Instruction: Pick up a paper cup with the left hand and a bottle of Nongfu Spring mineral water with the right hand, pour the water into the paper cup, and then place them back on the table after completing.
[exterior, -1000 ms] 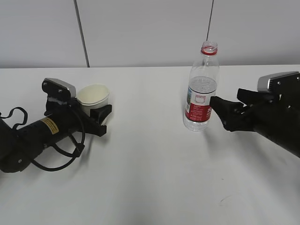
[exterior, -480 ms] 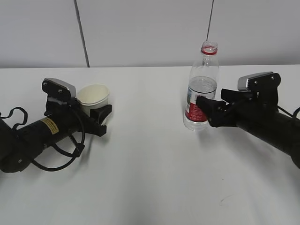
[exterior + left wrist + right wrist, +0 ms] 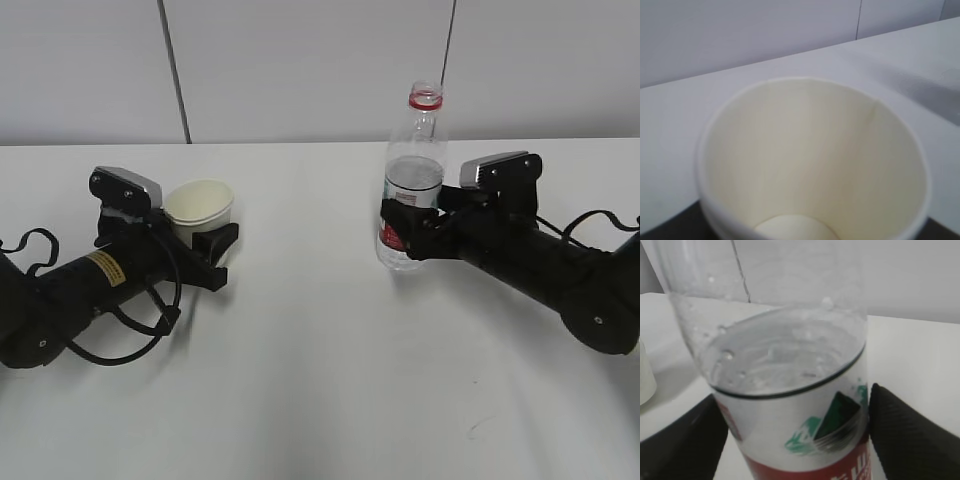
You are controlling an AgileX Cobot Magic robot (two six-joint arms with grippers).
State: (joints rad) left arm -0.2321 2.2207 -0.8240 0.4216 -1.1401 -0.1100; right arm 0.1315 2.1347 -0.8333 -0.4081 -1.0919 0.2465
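Note:
The white paper cup (image 3: 198, 203) stands open and empty between the fingers of my left hand's gripper (image 3: 215, 255), which closes on its lower body; it fills the left wrist view (image 3: 810, 160). The clear Nongfu Spring bottle (image 3: 412, 180), with a red label and a red neck ring and no cap, sits between my right hand's fingers (image 3: 910, 435), which are open on both its sides. It stands about upright. My right gripper (image 3: 403, 228) is open around it at the label. Water (image 3: 785, 355) fills the bottle (image 3: 790, 405) to just above the label.
The white table (image 3: 320, 380) carries a tiny dark mark (image 3: 480, 428) at the front right. A pale wall with two vertical seams stands behind. About a forearm's length of bare tabletop separates cup and bottle.
My right arm moved left, its open fingers came round the bottle, and the bottle shifted left a little. The left arm and cup have not moved.

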